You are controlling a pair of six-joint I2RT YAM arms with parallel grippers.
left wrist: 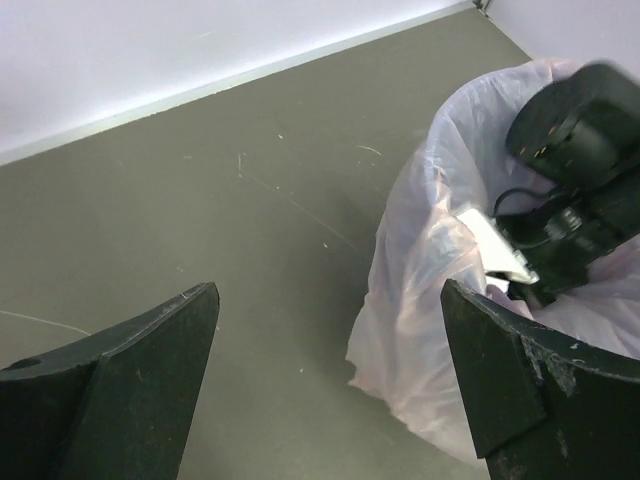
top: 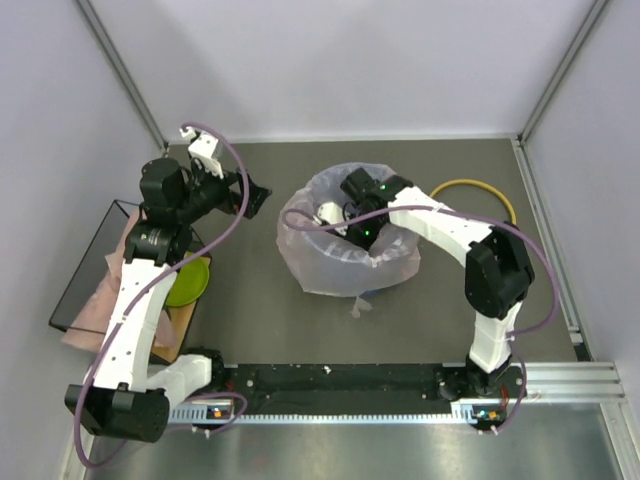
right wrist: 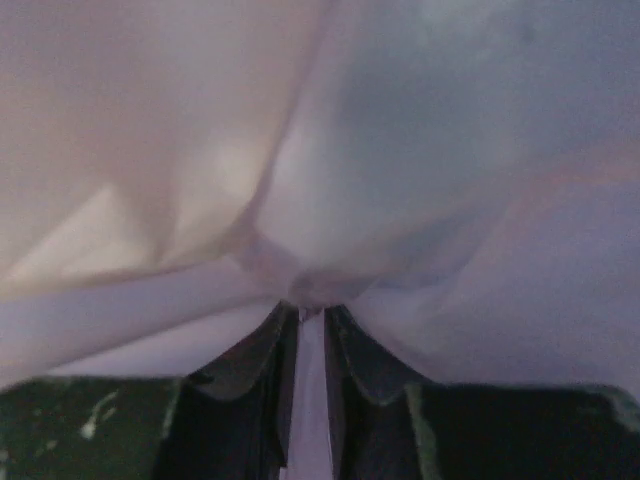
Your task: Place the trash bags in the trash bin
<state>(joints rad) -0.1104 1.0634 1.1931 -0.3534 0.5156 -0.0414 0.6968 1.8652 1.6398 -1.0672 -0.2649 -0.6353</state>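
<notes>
A pale pink translucent trash bag (top: 345,262) stands puffed up in the middle of the table, its mouth open upward. The trash bin is hidden; I cannot tell whether it stands under the bag. My right gripper (top: 345,222) reaches down into the bag's mouth. In the right wrist view this gripper (right wrist: 312,315) is shut on a fold of the bag's film (right wrist: 300,200), which fills the frame. My left gripper (top: 255,195) hangs open to the left of the bag, apart from it. Nothing lies between the left gripper's (left wrist: 328,295) fingers, and the bag (left wrist: 420,300) is just beyond the right one.
A yellow ring (top: 478,186) lies on the table at the back right. At the left edge a black wire tray (top: 75,270) holds more pink bags (top: 90,305), with a green bowl (top: 188,282) beside them. White walls close in the table on three sides.
</notes>
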